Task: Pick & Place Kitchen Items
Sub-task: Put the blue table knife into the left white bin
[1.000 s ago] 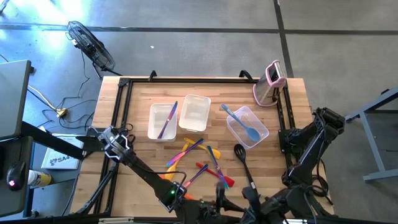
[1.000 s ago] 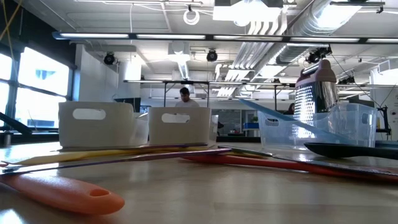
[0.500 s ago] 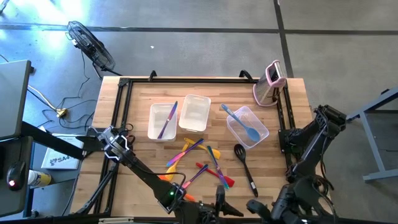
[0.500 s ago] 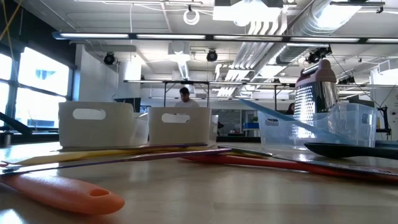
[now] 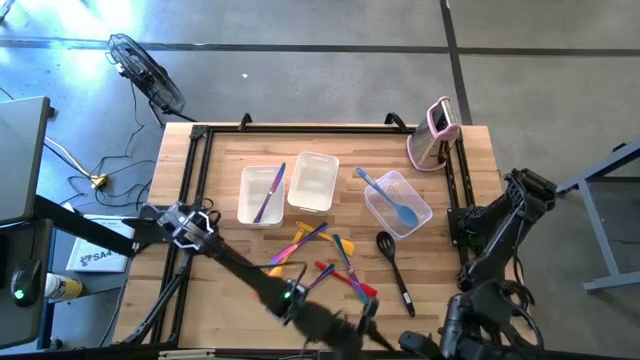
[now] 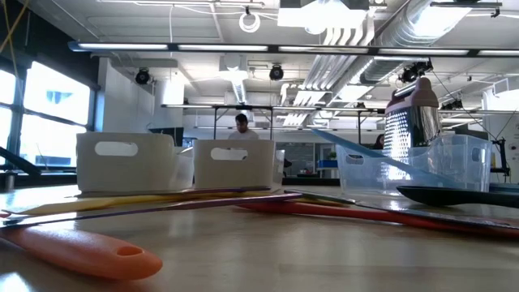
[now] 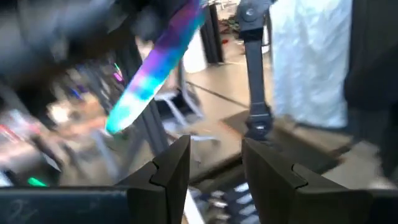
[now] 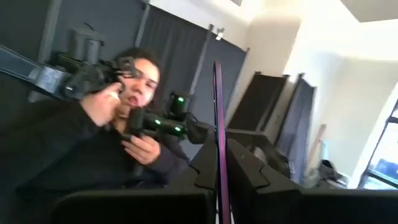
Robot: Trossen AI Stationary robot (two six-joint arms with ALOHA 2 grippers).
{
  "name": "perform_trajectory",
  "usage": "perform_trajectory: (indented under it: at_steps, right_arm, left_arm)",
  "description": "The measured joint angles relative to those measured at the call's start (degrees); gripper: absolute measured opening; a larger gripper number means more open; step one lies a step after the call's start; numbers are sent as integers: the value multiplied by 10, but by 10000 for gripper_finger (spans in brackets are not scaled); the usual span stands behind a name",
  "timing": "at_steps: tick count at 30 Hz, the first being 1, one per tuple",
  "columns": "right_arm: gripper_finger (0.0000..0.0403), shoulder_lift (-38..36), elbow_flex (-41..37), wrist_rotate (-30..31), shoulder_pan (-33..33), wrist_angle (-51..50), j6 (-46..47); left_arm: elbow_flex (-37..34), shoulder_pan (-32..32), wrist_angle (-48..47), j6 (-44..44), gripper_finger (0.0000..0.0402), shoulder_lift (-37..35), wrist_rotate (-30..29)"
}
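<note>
**Pick-and-place of kitchen utensils, sorting under way.**

- **Held item:** A slim purple utensil handle (image 8: 218, 118), seen edge-on, stands upright in the right gripper (image 8: 219, 163), whose fingers are clamped onto it. This gripper is off the near right edge of the wooden table (image 5: 225, 150).
- **Items already placed:** A purple long-handled utensil (image 5: 268, 193) lies in the left white plastic tub (image 5: 247, 208). A light blue spoon (image 5: 401, 208) lies in the right clear tub (image 5: 422, 215), its handle over the rim. The middle white tub (image 5: 313, 182) appears to hold nothing.
- **Items still loose:** A heap of yellow, orange, red and purple utensils (image 5: 318, 262) lies on the near half of the table. A black ladle (image 5: 392, 258) lies just beside it.
- **Left arm:** The left gripper (image 7: 214, 160) is at the near edge, close to the heap, with its fingers narrowly apart and nothing visible between them. A blurred blue-to-purple utensil (image 7: 155, 68) shows beyond it; what holds that one cannot be told.
- **Surroundings:** An upright pink-and-white gadget (image 5: 436, 133) stands at the far right corner. A person (image 8: 112, 130) beyond the table grips dark handles.
- **Step in hand (judgement):** Carrying a picked utensil. The next move calls for bringing it over a tub, probably the left one with the matching purple item, lowering it and then releasing it.
</note>
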Motion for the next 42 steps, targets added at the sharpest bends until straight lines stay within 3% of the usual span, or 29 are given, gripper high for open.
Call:
perform_trajectory:
  at_steps: [3, 6, 9, 13, 17, 24, 29, 36, 39, 42]
  right_arm:
    - [5, 0, 0, -14, 0, 0, 7]
    - [5, 0, 0, -40, 1, -1, 9]
    - [5, 0, 0, -65, -1, -2, 19]
    - [5, 1, 0, -86, -9, -11, 24]
    - [5, 1, 0, -109, -17, -9, 35]
    - [5, 1, 24, -125, -26, -10, 37]
    - [5, 3, 66, -122, -27, -53, 17]
    - [5, 3, 85, -174, -56, -70, 17]
    - [5, 3, 85, -191, -67, -71, 11]
    - [5, 3, 85, -195, -75, -77, 6]
  left_arm:
    - [0, 30, -15, -101, 141, 0, 74]
    - [0, 60, 10, -168, 141, 0, 184]
    - [0, 84, 28, -209, 141, 0, 294]
    - [0, 105, 46, -236, 141, 0, 375]
    - [0, 119, 27, -222, 141, 0, 411]
    - [0, 145, -35, -188, 141, 0, 402]
    - [0, 152, -39, -107, 141, 0, 404]
    - [1, 190, 38, -78, 141, 0, 581]
    - [1, 215, 51, -81, 141, 0, 594]
    - [1, 231, 56, -95, 141, -1, 571]
